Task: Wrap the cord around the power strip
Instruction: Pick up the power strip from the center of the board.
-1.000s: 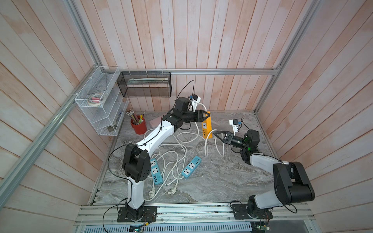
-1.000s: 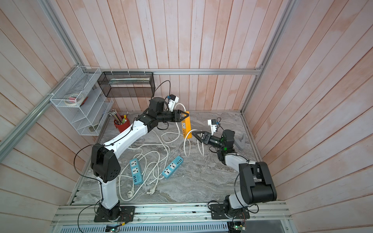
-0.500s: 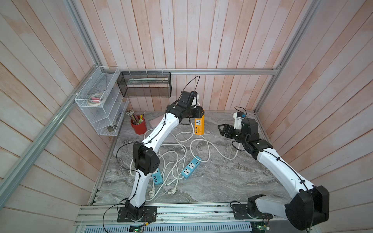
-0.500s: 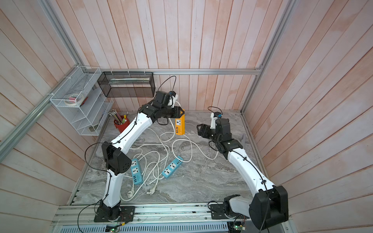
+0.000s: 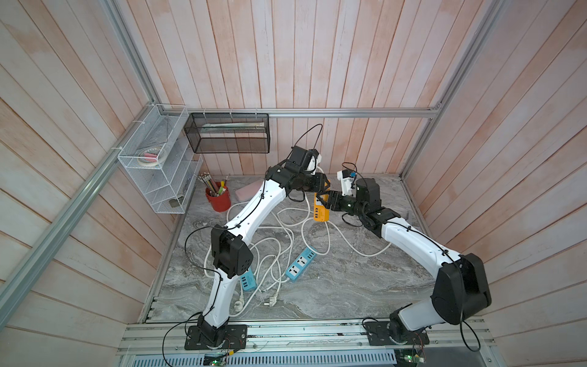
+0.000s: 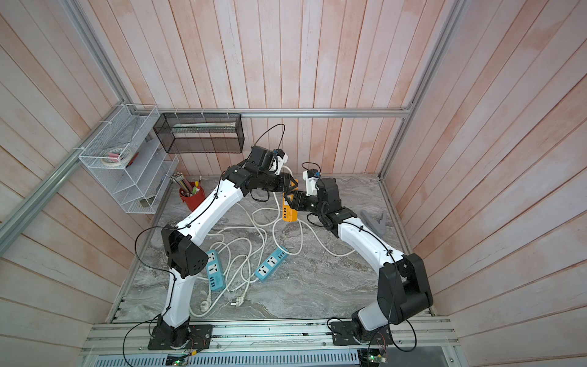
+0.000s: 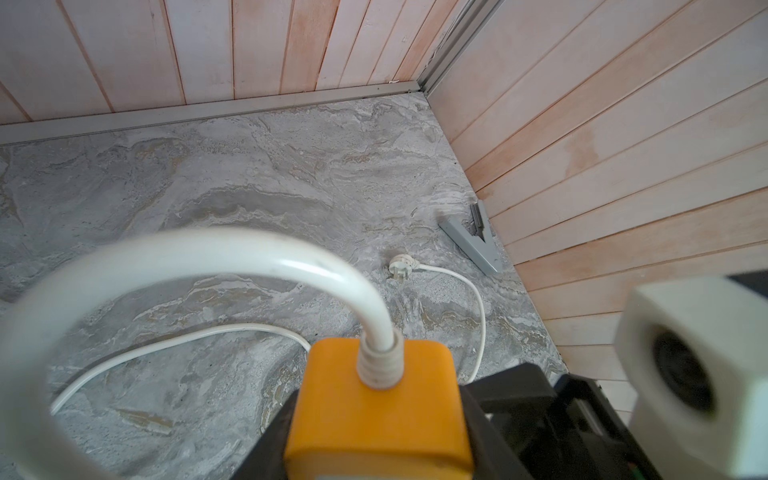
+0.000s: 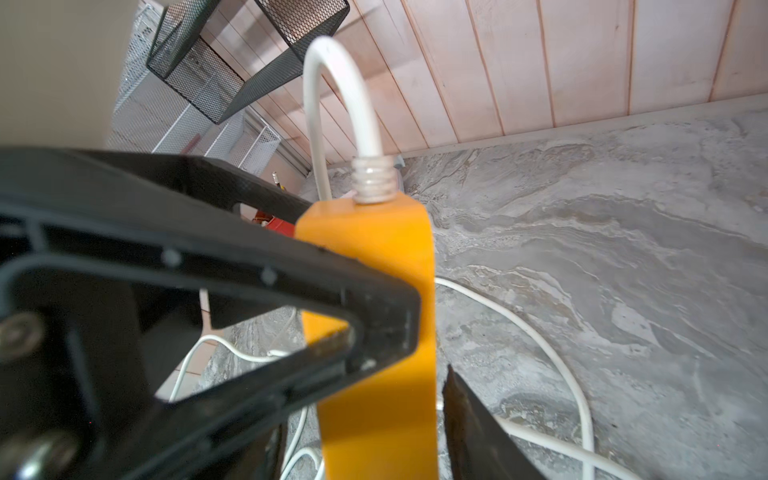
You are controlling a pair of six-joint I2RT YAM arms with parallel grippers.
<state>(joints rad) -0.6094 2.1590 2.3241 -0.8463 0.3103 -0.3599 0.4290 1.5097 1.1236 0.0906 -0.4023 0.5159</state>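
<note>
Regrasp step: left gripper (image 5: 322, 186) clamps power strip (image 5: 320, 213) at its cord end, right gripper (image 5: 323, 200) straddles it unclamped; next, close and loop cord (image 5: 349, 242) around

We see the orange power strip (image 7: 378, 419) end-on, clamped between the left fingers (image 7: 270, 453), which show black against both its sides. The white cord (image 7: 208, 249) leaves its end and arcs away in a wide, blurred loop. Beyond the strip a white plug (image 7: 401, 264) lies on the marble worktop (image 7: 257, 166). Further beyond it, a grey V-shaped clip (image 7: 471, 243) lies by the wall.
</note>
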